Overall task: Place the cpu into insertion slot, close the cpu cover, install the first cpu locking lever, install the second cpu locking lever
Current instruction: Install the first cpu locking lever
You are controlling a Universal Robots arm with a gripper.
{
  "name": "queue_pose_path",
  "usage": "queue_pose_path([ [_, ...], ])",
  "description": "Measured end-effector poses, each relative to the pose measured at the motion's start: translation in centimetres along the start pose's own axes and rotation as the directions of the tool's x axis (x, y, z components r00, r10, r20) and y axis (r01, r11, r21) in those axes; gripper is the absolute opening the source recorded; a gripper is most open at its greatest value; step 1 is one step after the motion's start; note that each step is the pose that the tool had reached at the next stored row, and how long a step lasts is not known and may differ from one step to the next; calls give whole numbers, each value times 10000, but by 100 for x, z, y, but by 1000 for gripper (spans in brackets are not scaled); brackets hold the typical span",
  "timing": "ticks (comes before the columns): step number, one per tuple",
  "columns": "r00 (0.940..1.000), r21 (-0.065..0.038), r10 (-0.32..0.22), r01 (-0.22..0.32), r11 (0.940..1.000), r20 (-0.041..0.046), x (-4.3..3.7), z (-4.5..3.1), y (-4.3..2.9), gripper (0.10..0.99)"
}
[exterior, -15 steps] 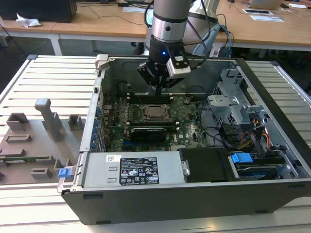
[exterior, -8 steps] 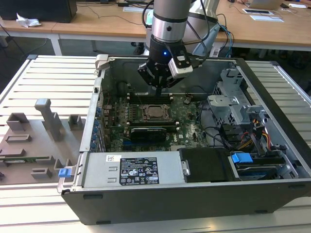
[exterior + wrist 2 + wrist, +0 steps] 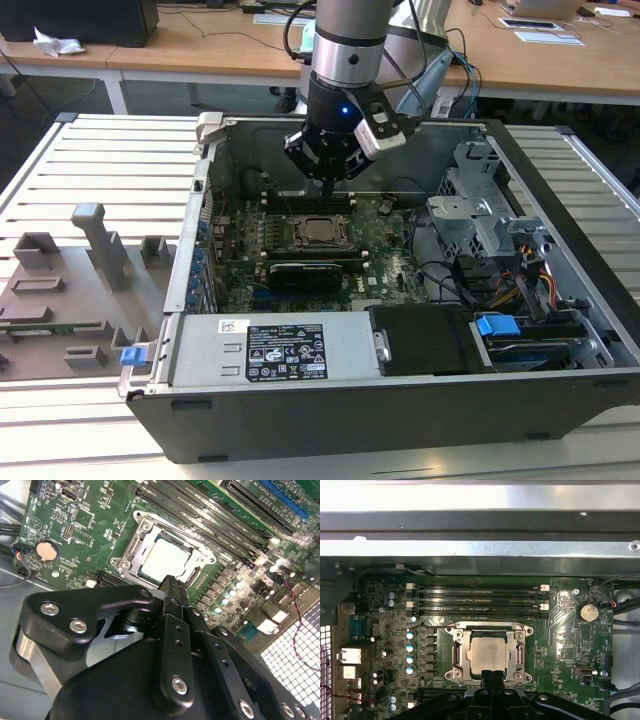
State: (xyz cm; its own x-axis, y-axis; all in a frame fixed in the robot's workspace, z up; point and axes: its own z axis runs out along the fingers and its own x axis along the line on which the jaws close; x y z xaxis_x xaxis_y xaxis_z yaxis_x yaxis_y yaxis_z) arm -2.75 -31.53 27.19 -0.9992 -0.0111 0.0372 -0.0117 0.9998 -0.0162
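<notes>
You've got the open computer case (image 3: 400, 420) lying on its side across the slatted bench, and the arm reaches down into it from above. The green motherboard (image 3: 390, 265) covers the floor of the case. In the exterior view, the grey power-supply box (image 3: 290, 350) sits along the near edge.

Now the gripper (image 3: 327, 185): it hangs low over the board in the exterior view, just behind the insertion slot (image 3: 299, 232). Its black fingers (image 3: 488, 677) are pressed together into one narrow tip, clenched on nothing.

In both wrist views that tip (image 3: 170, 585) sits right at one edge of the socket. It points onto the rim of the cpu cover (image 3: 457, 652). You can't tell from these angles whether the tip touches the metal or hovers just above it.

The cover lies flat, its grey frame wrapped around the socket with the square window in the middle. The cpu (image 3: 487, 652) is seated in the slot, and its silvery top shows through that window. It's level and square to the frame, and it sits just beside the fingertip, not between the fingers.

The long black memory slots (image 3: 477, 600) run along the far side of the socket from the fingers. A round coin battery (image 3: 588, 612) sits off toward a corner of the board, well apart from the tip.
</notes>
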Motion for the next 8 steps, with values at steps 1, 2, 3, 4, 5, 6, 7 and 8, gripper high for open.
queue_pose_path([
  [1, 10000, 0, -1, 1, 10000, 0, 0, 0, 0, 106],
  [2, 10000, 0, 4, -4, 10000, -1, 5, 0, 0, 106],
  [3, 10000, 0, 0, 0, 10000, 0, 17, 1, 1, 106],
  [4, 10000, -1, -1, 1, 10000, 0, 29, 2, 1, 106],
  [5, 10000, -1, -1, 1, 10000, 1, 40, 2, 1, 106],
  [6, 10000, 1, -1, 1, 10000, 2, 49, 2, 1, 106],
  [7, 10000, 2, 0, 0, 10000, 3, 56, 2, 1, 106],
  [8, 10000, 2, -1, 1, 10000, 5, 70, 3, 1, 106],
])
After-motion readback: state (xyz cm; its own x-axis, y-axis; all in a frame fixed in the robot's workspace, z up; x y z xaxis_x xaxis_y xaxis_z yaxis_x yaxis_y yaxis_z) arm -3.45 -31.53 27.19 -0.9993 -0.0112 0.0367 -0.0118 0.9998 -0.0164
